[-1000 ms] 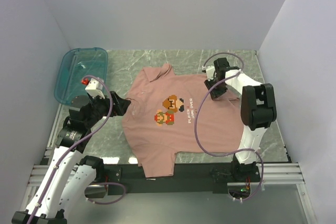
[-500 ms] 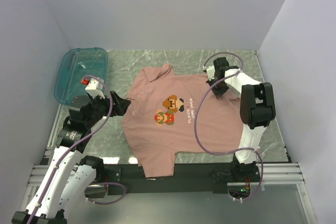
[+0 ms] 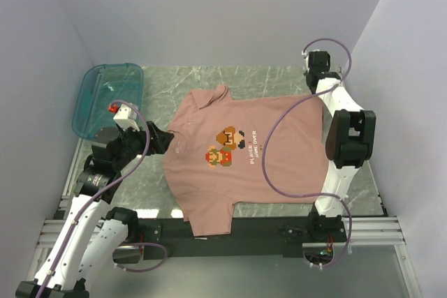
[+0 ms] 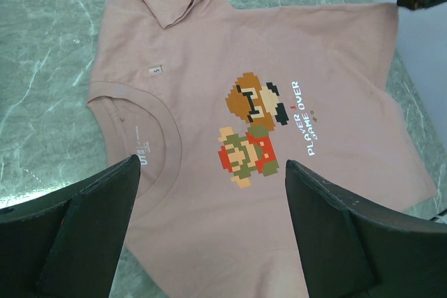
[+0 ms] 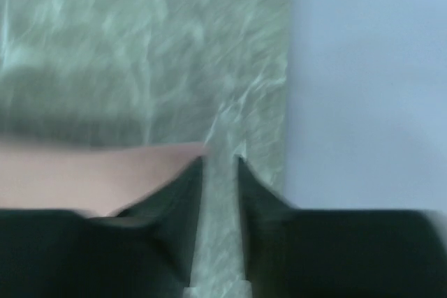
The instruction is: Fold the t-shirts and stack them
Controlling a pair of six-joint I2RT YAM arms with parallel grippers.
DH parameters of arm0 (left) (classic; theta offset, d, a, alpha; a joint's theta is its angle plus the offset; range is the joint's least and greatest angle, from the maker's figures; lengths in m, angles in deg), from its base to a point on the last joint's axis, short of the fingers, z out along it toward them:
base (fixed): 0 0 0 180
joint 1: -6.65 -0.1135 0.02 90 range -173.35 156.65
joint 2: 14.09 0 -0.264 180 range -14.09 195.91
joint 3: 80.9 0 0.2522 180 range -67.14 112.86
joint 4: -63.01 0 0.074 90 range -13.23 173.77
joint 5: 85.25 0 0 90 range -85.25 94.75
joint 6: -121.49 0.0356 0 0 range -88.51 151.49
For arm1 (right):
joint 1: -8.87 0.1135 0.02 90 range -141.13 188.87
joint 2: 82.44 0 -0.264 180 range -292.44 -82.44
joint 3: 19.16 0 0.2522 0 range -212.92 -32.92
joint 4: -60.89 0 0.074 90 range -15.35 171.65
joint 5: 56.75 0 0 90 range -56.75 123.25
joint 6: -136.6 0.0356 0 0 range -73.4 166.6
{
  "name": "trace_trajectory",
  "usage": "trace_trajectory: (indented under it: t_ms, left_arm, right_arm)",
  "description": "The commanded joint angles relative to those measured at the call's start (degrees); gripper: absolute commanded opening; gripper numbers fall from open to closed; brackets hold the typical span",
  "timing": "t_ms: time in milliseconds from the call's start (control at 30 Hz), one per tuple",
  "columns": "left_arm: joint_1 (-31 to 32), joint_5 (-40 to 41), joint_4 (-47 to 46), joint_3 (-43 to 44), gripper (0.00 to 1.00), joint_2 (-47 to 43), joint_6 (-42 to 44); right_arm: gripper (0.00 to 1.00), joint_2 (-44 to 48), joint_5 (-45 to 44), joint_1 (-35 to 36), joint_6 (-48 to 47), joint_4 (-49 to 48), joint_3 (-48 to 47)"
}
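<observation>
T-shirt [image 3: 237,165] flat | sleeve [image 3: 209,221] overhangs near table [image 3: 244,76] edge | right jaws beside hem corner

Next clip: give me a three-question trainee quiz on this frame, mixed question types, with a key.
1. True or false: the t-shirt is already folded.
2. Where is the teal bin relative to the table? A: at its far left corner. B: at its near right corner. C: on top of the shirt.
3. Which gripper stands wide open by the collar?
Key: 1. False, it lies flat, print up. 2. A. 3. The left gripper.
</observation>
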Motion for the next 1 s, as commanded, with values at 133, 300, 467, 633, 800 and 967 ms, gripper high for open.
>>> trace_trajectory:
  t_ms: [133,300,467,633,800,967]
  left_arm:
    - [-0.2,0.6,-1.9,0.1,0.9,0.0,1.0]
    - [-0.2,-0.4,-2.3,0.1,0.9,0.7,1.0]
    - [-0.8,-4.4,-5.2,0.2,0.88,6.2,0.7]
    - [-1.0,-10.7,-11.6,7.1,0.78,25.2,0.7]
    - [-0.7,-9.8,-8.0,22.7,0.67,47.2,5.8]
    - [0.8,-5.5,-0.8,40.9,0.57,68.1,9.2]
  right_arm:
    - [0.56,-0.9,-5.7,0.1,2.3,-5.3,-2.4]
    - [0.63,6.3,9.7,-1.5,2.1,0.2,1.8]
    - [0.63,13.9,46.8,-1.1,-2.8,15.2,6.4]
    - [0.63,22.9,70.7,-0.4,-6.4,19.8,15.6]
    - [0.63,29.8,72.2,-0.4,-7.3,17.9,23.0]
    - [0.63,29.6,74.2,-2.7,-8.1,18.9,23.2]
